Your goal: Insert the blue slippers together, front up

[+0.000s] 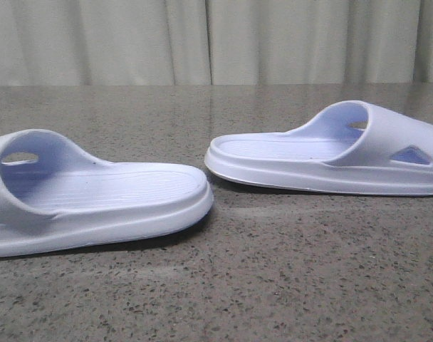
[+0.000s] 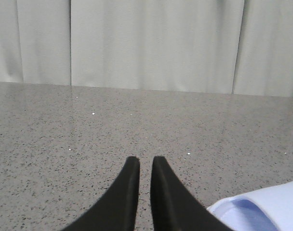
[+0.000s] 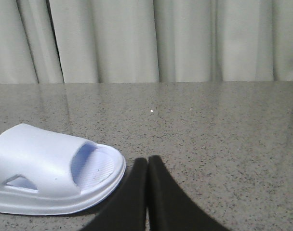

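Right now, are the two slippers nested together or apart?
Apart. Left slipper and right slipper lie separately, soles down, on the table, heels nearly meeting.

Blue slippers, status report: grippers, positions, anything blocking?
Left gripper shut, empty. Right gripper shut, empty. Blue slippers apart on the table, soles down, heels facing each other. Nothing between them.

No lettering, brand, number or sign can be read anywhere — not on the blue slippers (image 1: 95,196), whose straps and ribbed footbeds are plain, nor on the speckled table (image 1: 273,285) under them, nor on the pale curtain (image 1: 216,39) behind them — all blank.
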Robot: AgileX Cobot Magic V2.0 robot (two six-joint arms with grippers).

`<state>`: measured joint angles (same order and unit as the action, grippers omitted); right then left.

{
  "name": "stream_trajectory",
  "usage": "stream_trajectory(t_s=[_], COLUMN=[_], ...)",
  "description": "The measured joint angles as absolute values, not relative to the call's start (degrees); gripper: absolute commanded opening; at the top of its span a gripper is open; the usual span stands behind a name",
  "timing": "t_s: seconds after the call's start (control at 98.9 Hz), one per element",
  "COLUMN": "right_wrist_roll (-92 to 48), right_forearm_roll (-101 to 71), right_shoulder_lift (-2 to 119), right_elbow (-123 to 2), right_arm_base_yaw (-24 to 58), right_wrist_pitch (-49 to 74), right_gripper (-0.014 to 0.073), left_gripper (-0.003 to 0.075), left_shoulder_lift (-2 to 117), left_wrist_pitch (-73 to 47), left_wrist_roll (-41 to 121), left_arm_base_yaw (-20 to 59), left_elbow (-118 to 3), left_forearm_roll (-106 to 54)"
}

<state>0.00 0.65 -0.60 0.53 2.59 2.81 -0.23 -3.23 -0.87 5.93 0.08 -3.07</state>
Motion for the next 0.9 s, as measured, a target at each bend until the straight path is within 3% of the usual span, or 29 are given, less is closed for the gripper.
stream_trajectory(t_s=[0.455, 0.647, 0.9], right_wrist_roll=[0.00, 0.00, 0.00], right_forearm_roll=[-2.49, -2.72, -6.38], right_shoulder_lift=[-0.60, -0.35, 7.90], right_elbow=[-2.25, -9.61, -20.03], right_arm_base_yaw=[2.59, 2.59, 2.59], right_wrist_pitch=[8.50, 14.18, 20.42], right_gripper=[-0.0106, -0.0106, -0.0106], left_gripper=[0.0015, 0.0015, 0.0015], left_shoulder_lift=[-0.23, 1.61, 16.20], left_wrist_pitch=[-5.07, -9.76, -20.69], left_wrist_roll=[-0.87, -0.87, -0.96], left_arm_base_yaw=[5.93, 5.93, 5.93], left_elbow=[-2.33, -10.80, -25.49], left_forearm_roll=[-16.12, -24.94, -29.22])
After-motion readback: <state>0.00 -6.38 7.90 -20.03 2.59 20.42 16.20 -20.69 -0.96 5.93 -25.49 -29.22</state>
